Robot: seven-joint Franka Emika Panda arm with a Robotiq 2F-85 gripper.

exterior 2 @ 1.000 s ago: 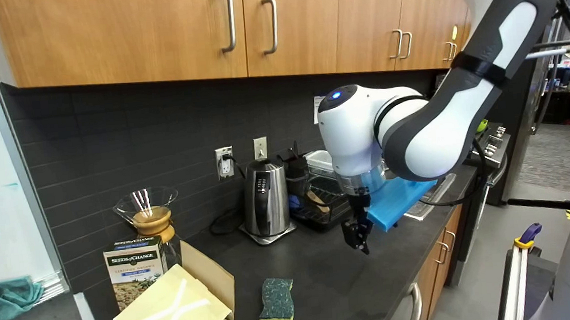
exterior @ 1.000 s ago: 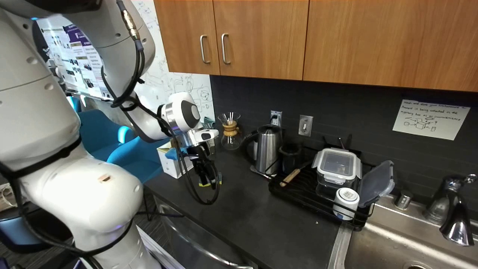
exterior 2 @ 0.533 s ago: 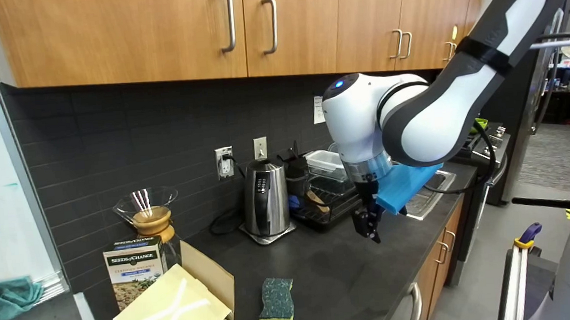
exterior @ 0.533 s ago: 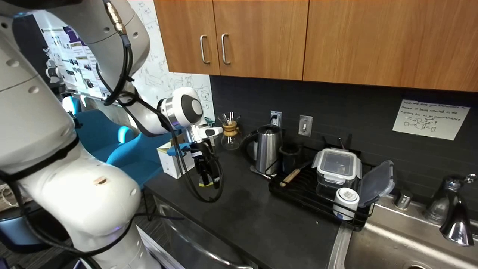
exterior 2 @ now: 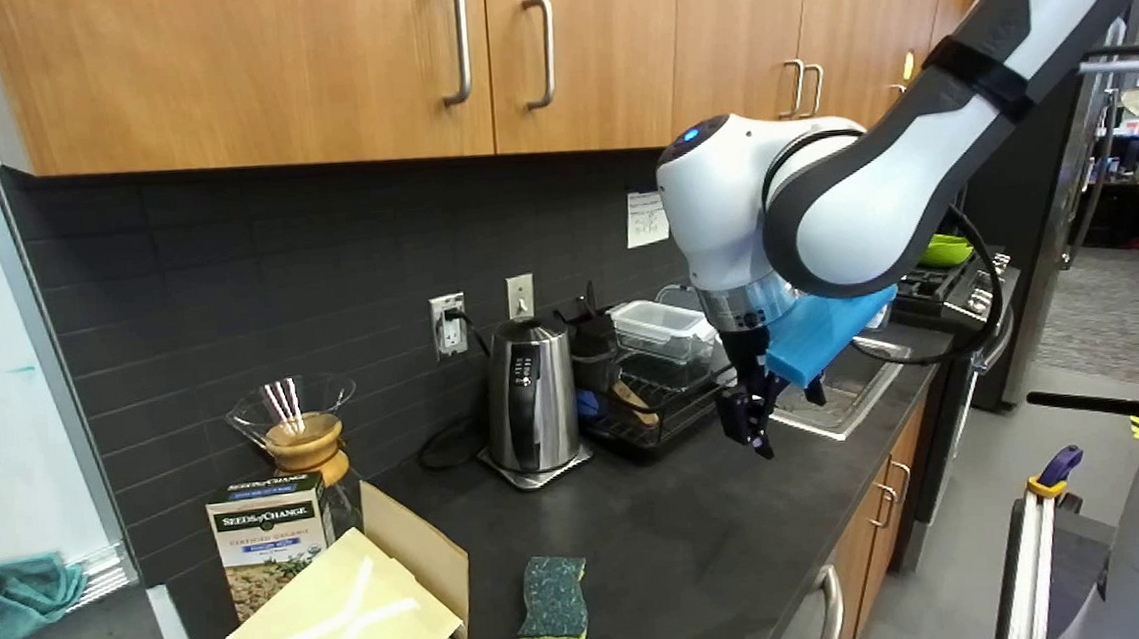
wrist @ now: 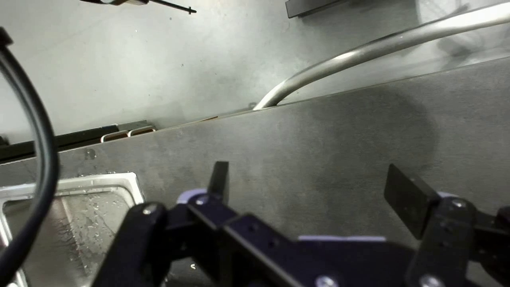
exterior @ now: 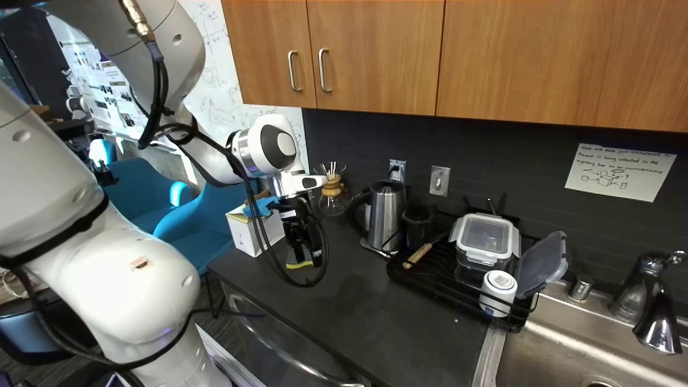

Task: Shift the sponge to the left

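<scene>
Sponge (exterior 2: 553,603) lies on the tabletop (exterior 2: 651,559) near the open cardboard box (exterior 2: 350,616); my end effector (wrist: 310,189) hangs well apart, spread wide, empty. Misjudging sideways reach, I could clip the box or jam the sponge against it.

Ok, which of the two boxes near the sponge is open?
The white cardboard box with the pale X on one flap: its flaps are splayed in an exterior view. The Seeds of Change box behind it stands upright, top shut.
</scene>
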